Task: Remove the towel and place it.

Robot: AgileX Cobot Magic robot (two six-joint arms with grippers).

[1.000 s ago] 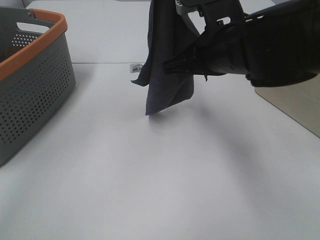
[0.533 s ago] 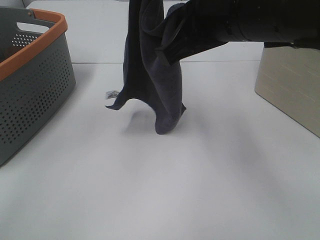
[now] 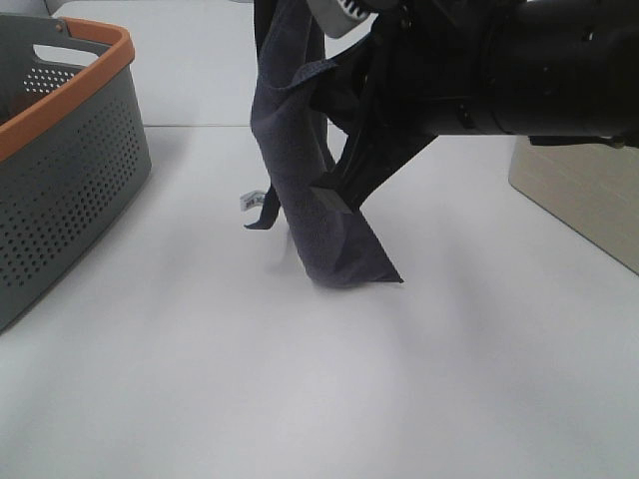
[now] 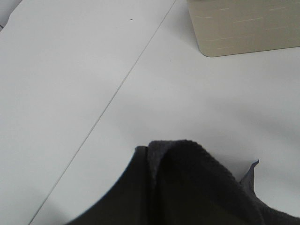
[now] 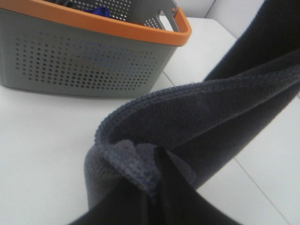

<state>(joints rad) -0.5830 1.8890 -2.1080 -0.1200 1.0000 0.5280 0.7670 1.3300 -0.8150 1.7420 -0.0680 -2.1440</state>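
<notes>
The table was a plain white, matte surface filling nearly all of the exterior high view, with a thin seam running across its far part and soft grey shadows under the arm. Nothing of the room beyond it could be made out.

A grey perforated laundry basket with an orange rim stood at the left edge, and the right wrist view showed something blue lying inside it. A beige bin sat at the right edge, well apart from the basket.

Between them the towel hung in a dark navy-grey, upright drape from above the picture's top. Its lower end touched the table and bent into a small fold there, and its white tag stuck out toward the basket, just above the surface.

The right tool, on a bulky black arm reaching in from the right, was pressed together on a bunched fold of the towel. Its wrist view showed the terry pinched where the two dark fingers met.

The left tool showed only a dark finger edge against the towel, but it was gripping the cloth.
</notes>
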